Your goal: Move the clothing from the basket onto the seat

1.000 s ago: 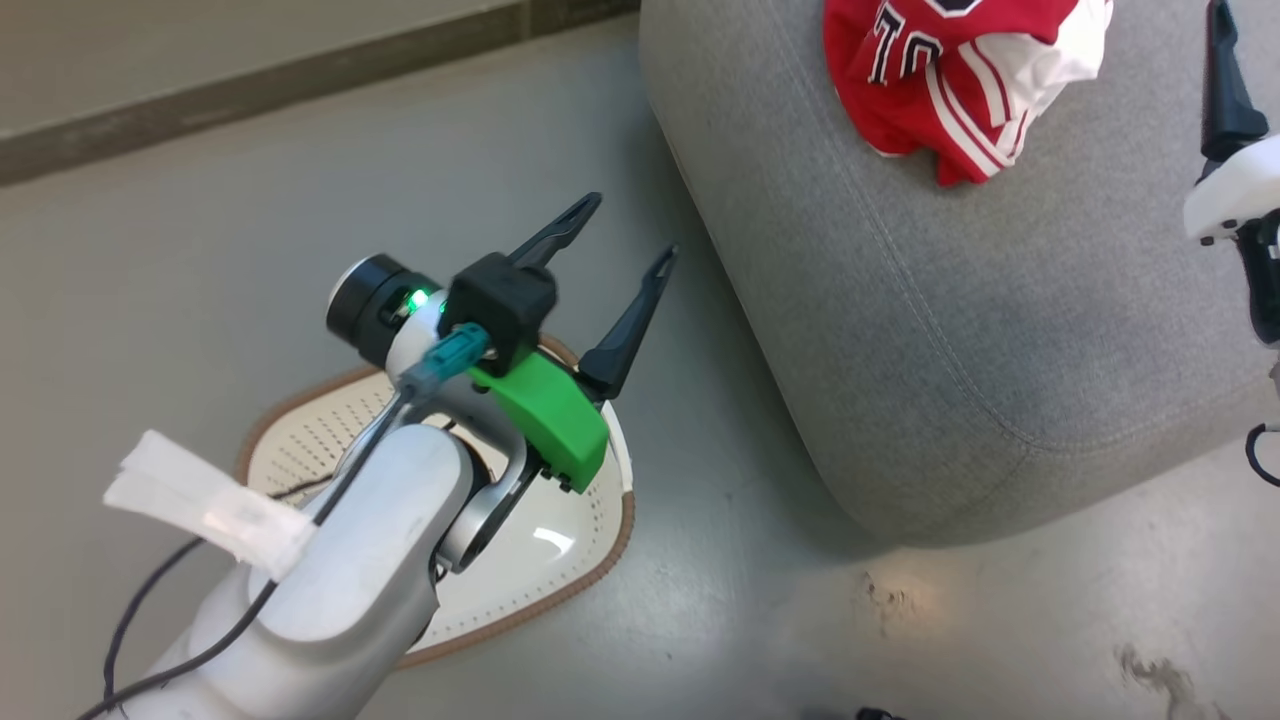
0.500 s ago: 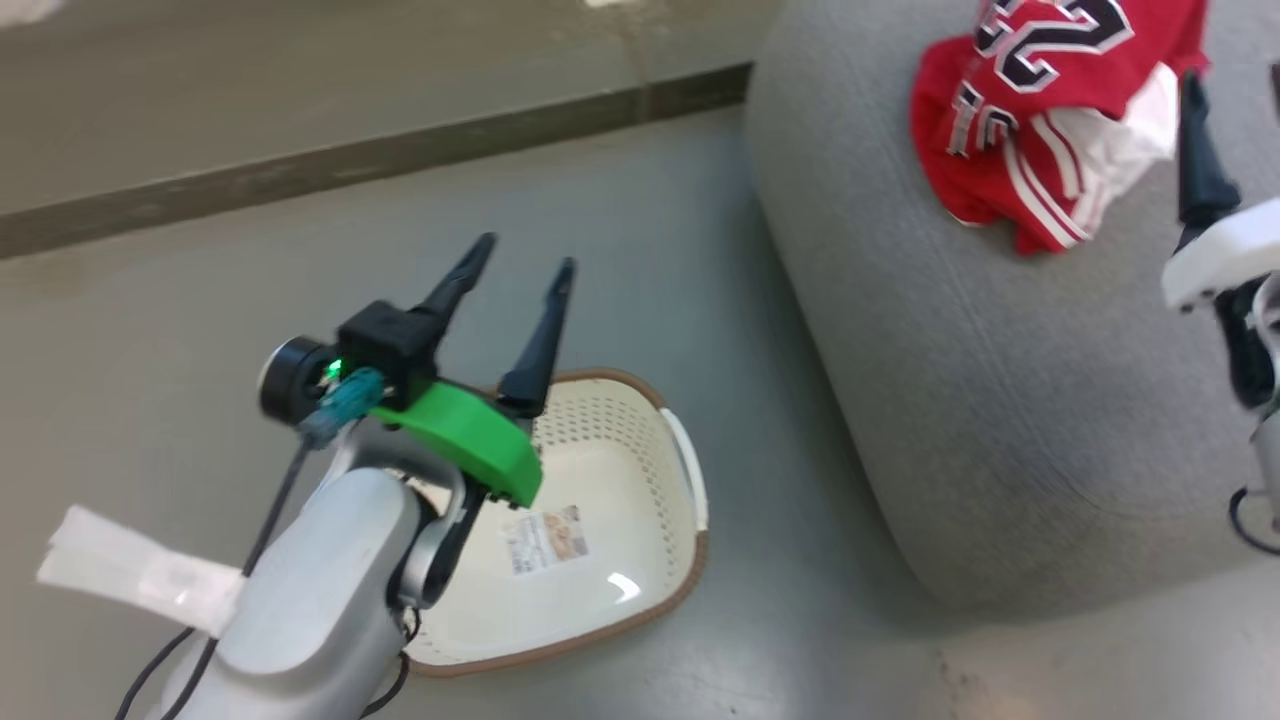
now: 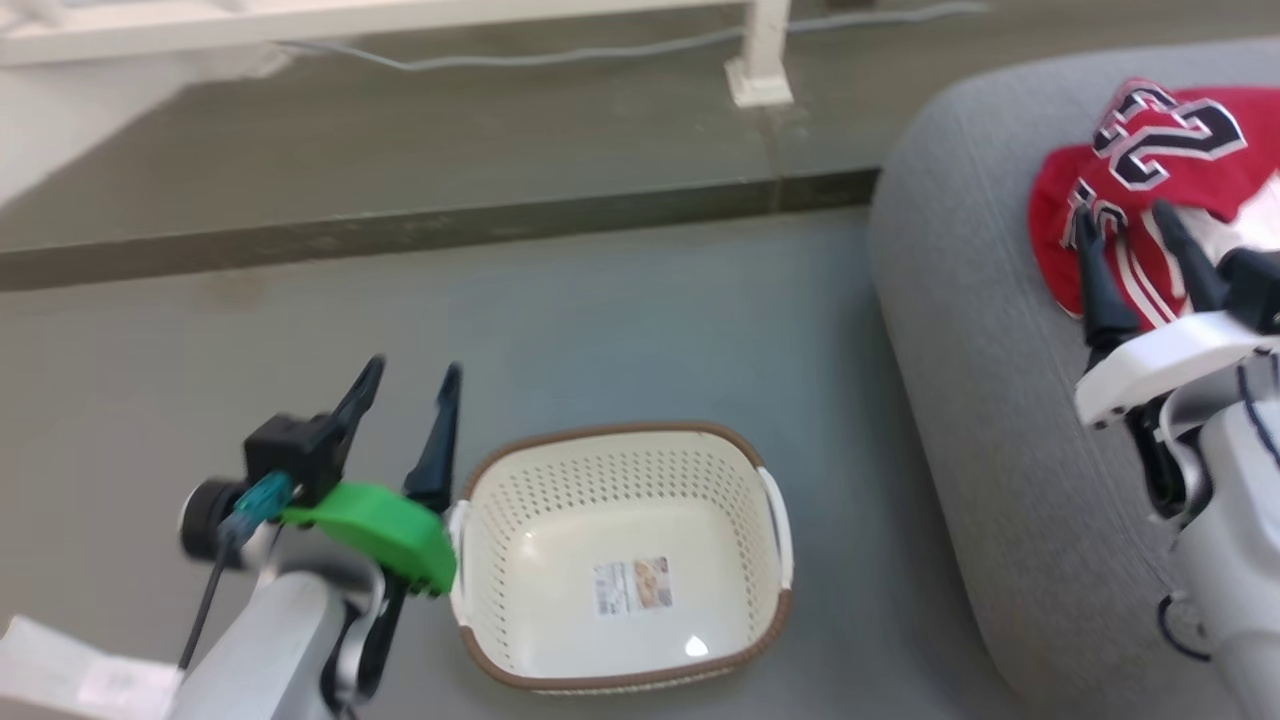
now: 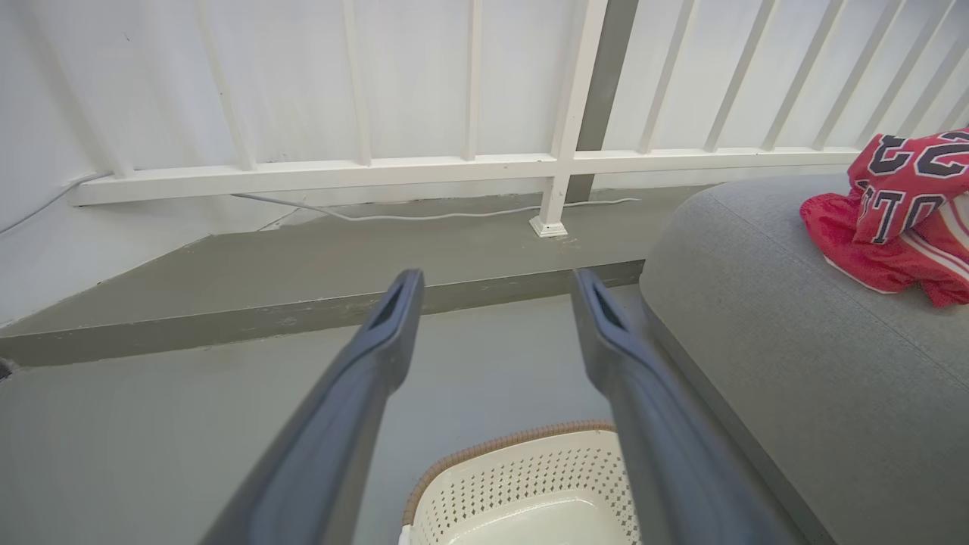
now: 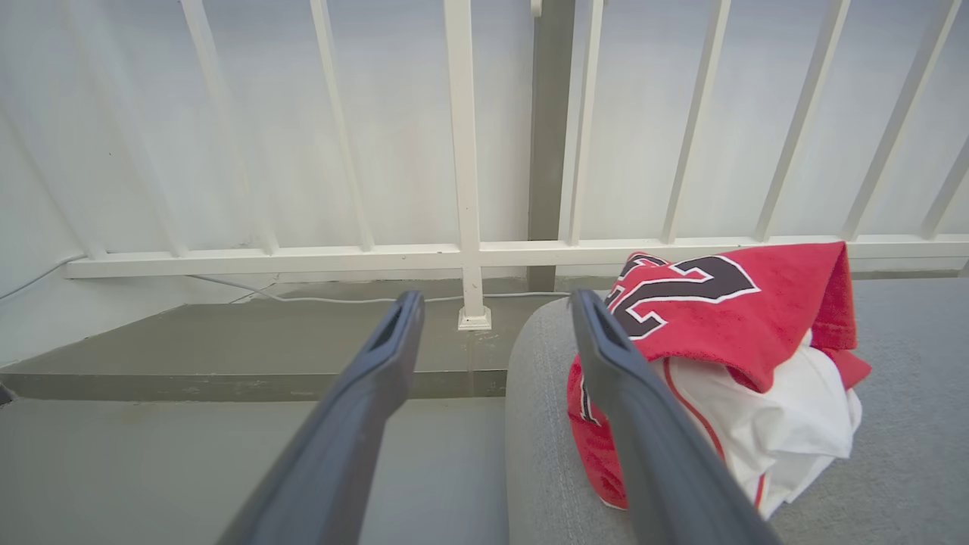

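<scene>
Red fabric, a crumpled heap of soft sports clothing (image 3: 1150, 140) with white stripes and dark numbers, is lying on the large grey upholstered seat (image 3: 980, 400), close to its left edge. The numbered panel is facing up and draping over the top, and white lining is showing below it. The head view is cutting off the heap's right side, so I cannot tell its long axis.

The small rectangular cream plastic basket (image 3: 610, 433) with the brown rim is standing on the grey floor (image 3: 600, 320), left of the seat and apart from it. Its mouth is facing up and its long axis is running left to right, with white handles at the short ends. A paper label (image 3: 632, 585) is showing on its bottom.

My left gripper (image 3: 413, 368) is hovering beside the basket's left end, fingers fully parted, holding nothing. My right gripper (image 3: 1122, 213) is hovering over the seat at the clothing's near edge, fingers likewise parted, gripping nothing. I cannot tell whether it is touching the clothing.
</scene>
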`<state>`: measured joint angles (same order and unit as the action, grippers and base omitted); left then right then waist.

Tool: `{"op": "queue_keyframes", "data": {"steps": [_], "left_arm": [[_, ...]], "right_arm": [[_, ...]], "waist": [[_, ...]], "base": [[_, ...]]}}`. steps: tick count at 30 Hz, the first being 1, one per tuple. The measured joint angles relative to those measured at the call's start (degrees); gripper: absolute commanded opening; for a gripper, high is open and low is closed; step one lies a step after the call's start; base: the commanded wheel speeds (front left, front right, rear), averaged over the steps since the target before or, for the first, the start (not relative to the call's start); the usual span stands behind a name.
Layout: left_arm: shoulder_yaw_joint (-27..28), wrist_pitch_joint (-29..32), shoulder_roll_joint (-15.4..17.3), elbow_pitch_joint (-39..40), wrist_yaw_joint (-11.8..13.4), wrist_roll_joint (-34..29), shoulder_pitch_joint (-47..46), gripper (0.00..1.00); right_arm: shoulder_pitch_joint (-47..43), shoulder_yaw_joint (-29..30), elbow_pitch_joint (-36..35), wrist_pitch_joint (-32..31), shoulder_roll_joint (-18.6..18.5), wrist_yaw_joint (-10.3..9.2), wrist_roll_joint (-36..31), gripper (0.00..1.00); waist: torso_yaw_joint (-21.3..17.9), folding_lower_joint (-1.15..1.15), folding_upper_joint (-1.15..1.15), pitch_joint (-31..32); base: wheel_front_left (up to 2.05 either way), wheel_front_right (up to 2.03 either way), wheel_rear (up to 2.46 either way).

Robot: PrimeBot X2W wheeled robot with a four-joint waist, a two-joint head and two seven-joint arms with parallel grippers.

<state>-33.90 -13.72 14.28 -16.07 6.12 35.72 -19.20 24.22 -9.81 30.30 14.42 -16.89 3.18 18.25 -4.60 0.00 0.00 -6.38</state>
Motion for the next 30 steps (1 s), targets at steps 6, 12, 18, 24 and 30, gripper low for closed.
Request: {"op": "queue_keyframes", "data": {"steps": [6,12,18,24,30], "left_arm": [[3.35,-0.23,1.40,-0.35,0.51,0.35,4.71,1.00],[7.10,-0.53,1.91,0.15,0.55,0.44,8.81,1.00],[10.94,-0.54,2.94,1.94,0.97,0.41,13.15,1.00],[14.59,-0.54,2.59,3.72,0.97,-1.30,16.18,1.00],[16.86,-0.54,1.21,5.75,0.97,-2.31,18.26,1.00]], "right_arm": [[-4.42,0.18,-3.04,0.01,2.13,-1.71,0.58,1.00],[-10.62,0.49,-5.55,0.00,4.12,-3.23,2.00,1.00],[-13.74,-0.12,-9.21,0.00,6.20,-4.28,2.32,1.00],[-17.81,-0.41,-12.02,0.00,6.26,-5.46,2.12,1.00],[-21.54,-0.60,-14.89,0.00,7.40,-6.61,2.11,1.00]], "waist": [[3.03,0.00,0.00,3.29],[5.68,0.00,0.00,6.04],[7.12,0.00,0.00,7.95],[7.39,0.00,0.00,8.66],[7.24,0.00,0.00,8.94]], "base": [[0.00,0.00,0.00],[0.00,0.00,0.00],[0.00,0.00,0.00],[0.00,0.00,0.00],[0.00,0.00,0.00]]}}
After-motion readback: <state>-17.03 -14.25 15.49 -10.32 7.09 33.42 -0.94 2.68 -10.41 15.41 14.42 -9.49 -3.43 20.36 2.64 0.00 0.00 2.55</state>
